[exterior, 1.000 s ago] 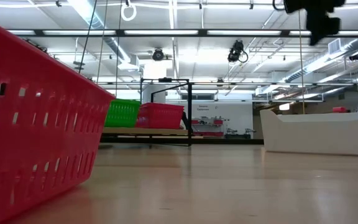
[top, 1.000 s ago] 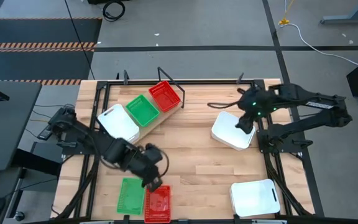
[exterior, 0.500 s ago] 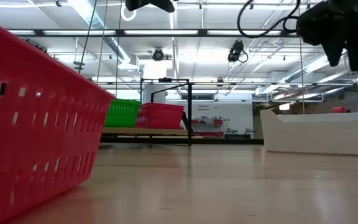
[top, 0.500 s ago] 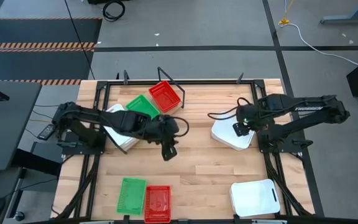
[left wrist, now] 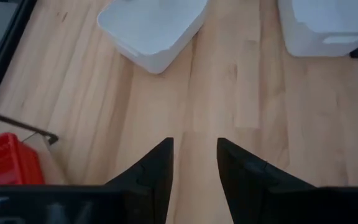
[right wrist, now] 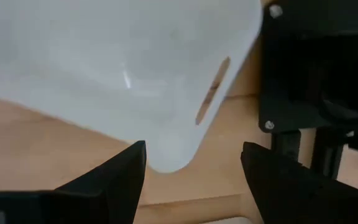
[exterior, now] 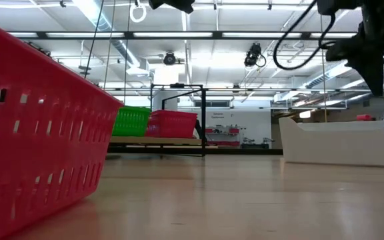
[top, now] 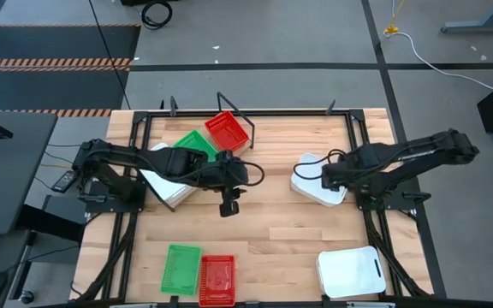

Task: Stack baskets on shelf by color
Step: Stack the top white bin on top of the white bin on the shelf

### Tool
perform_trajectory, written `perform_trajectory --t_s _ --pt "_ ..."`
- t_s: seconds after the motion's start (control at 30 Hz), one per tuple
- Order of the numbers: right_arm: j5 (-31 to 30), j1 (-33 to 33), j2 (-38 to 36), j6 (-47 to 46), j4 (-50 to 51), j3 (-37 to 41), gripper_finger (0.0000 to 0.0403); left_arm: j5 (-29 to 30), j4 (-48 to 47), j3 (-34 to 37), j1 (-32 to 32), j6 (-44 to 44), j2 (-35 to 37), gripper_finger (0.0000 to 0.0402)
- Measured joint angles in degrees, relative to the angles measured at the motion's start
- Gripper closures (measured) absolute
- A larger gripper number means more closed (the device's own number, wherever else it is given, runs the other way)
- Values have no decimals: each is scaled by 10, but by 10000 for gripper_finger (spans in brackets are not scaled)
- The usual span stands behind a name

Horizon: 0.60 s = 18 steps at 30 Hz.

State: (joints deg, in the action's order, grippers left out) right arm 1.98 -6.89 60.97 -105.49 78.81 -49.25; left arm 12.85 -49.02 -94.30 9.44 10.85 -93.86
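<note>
Showing are two red baskets (top: pixel 227 132), two green baskets (top: pixel 195 147), three white baskets (top: pixel 349 270).

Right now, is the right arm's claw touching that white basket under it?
Apart. The right wrist view shows the right end effector open, its fingers straddling the white basket's corner with wood visible between.

Shelf (top: pixel 197 175): light-wood plank w/ black wire ends, lying diagonally at table's back left. On it, in a row: red mesh basket (top: pixel 227 133) at far end, green mesh basket (top: pixel 195 147) in middle, white basket (top: pixel 163 175) at near end, partly hidden by arm. Front edge: green basket (top: pixel 181 269) & red basket (top: pixel 217 279) side by side, touching. White basket (top: pixel 317 182) right of centre; another white one (top: pixel 350 272) at front right.
</note>
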Motion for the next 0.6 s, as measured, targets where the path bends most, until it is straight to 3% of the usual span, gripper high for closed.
perform_trajectory --t_s 0.4,0.6 --pt "7 -13 56 -65 -128 81 135 0 24 0 1 24 3 272" --pt "7 -12 87 16 -172 123 145 0 39 0 1 35 3 272"
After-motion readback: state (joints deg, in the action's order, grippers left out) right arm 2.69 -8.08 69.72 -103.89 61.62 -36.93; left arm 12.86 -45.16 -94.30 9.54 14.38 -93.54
